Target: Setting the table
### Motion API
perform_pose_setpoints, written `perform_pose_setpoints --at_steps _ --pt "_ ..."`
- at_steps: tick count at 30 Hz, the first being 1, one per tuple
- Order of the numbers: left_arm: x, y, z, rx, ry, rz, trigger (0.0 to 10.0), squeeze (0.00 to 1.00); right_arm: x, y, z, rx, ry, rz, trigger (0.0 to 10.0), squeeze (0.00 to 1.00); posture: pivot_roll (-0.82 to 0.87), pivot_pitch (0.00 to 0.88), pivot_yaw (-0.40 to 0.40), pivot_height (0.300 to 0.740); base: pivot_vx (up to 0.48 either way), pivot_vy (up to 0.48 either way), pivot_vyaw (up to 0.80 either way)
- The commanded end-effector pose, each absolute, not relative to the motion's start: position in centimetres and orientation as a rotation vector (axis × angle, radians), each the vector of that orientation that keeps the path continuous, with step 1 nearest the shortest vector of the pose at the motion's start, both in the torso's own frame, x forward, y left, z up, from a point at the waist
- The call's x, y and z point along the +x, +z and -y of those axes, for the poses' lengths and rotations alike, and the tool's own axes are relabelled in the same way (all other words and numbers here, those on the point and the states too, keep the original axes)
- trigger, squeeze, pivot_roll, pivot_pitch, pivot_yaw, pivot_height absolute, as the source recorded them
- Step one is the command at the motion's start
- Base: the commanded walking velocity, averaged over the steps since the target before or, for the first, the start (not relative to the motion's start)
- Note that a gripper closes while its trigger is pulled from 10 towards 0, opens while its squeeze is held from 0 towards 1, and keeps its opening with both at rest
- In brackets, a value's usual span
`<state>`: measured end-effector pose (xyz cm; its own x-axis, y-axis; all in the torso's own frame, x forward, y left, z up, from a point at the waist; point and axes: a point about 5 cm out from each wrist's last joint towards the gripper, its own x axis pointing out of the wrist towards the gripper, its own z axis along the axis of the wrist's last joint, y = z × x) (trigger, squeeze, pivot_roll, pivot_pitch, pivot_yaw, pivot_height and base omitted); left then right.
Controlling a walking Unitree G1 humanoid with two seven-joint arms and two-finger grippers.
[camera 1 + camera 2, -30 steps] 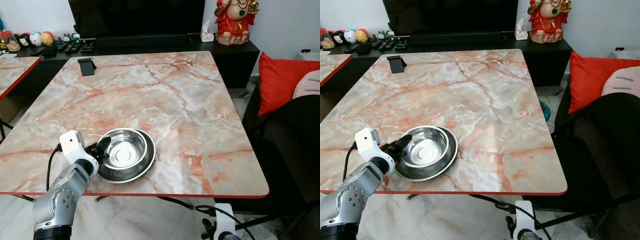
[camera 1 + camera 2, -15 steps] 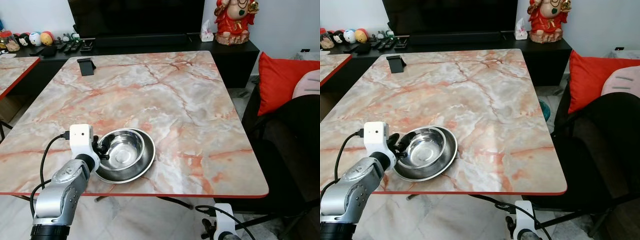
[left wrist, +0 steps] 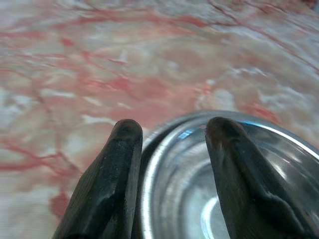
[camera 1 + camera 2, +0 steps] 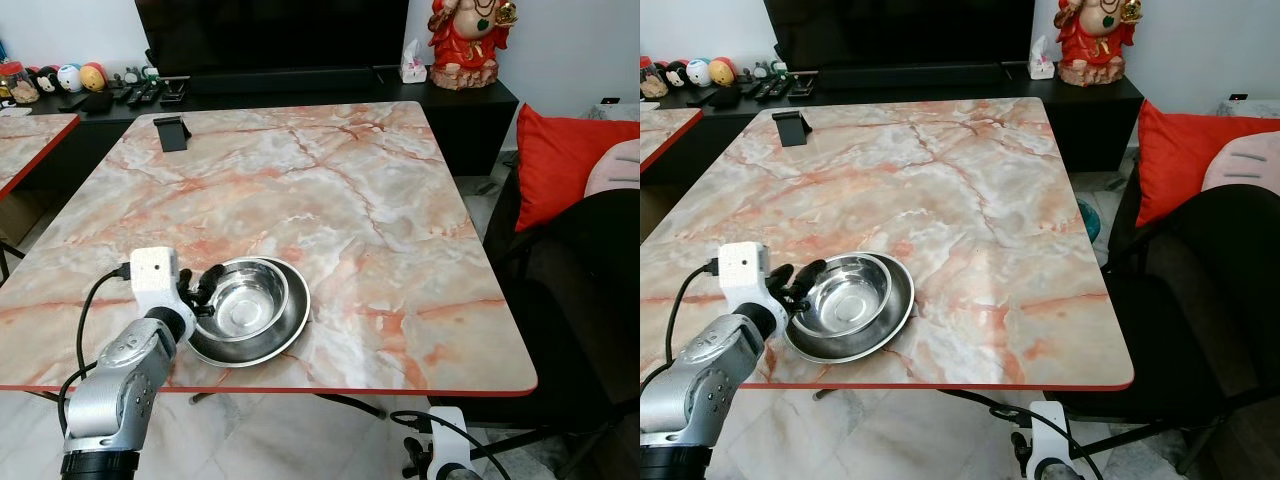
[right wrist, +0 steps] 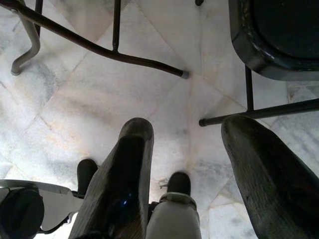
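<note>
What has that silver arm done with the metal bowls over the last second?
The left gripper has closed over the rim of the smaller steel bowl, one finger inside and one outside, and tilted and slid it toward the near-left edge of the larger steel dish beneath it. The dish, the marble table and the black phone stand stayed put.

The desk [image 4: 330, 190] was pale marble veined in pink and rust, edged with a red rim. The two nested bowls [image 4: 250, 308] shone plain silver steel. The left gripper [image 4: 203, 293] had black fingers on a white and silver arm. A red cushion [image 4: 560, 160] lay beside a black chair [image 4: 590, 290].
</note>
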<state>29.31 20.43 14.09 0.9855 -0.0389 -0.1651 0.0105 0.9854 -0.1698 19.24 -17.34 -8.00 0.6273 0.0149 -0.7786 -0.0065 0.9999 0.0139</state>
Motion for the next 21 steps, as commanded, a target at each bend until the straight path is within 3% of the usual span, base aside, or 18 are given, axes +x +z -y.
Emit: perform_pose_setpoints --at_steps 1,21 --pt "29.3 14.6 -21.0 -0.164 0.01 -0.141 10.0 0.0 19.2 -8.1 17.1 0.009 0.023 -0.903 10.0 0.0 -0.04 0.0 0.055 0.723 0.0 0.0 0.0" --pt "29.2 13.8 -19.9 -0.291 -0.067 -0.217 10.0 0.0 19.2 -8.1 17.1 0.011 0.019 -0.903 10.0 0.0 -0.04 0.0 0.055 0.723 0.0 0.0 0.0"
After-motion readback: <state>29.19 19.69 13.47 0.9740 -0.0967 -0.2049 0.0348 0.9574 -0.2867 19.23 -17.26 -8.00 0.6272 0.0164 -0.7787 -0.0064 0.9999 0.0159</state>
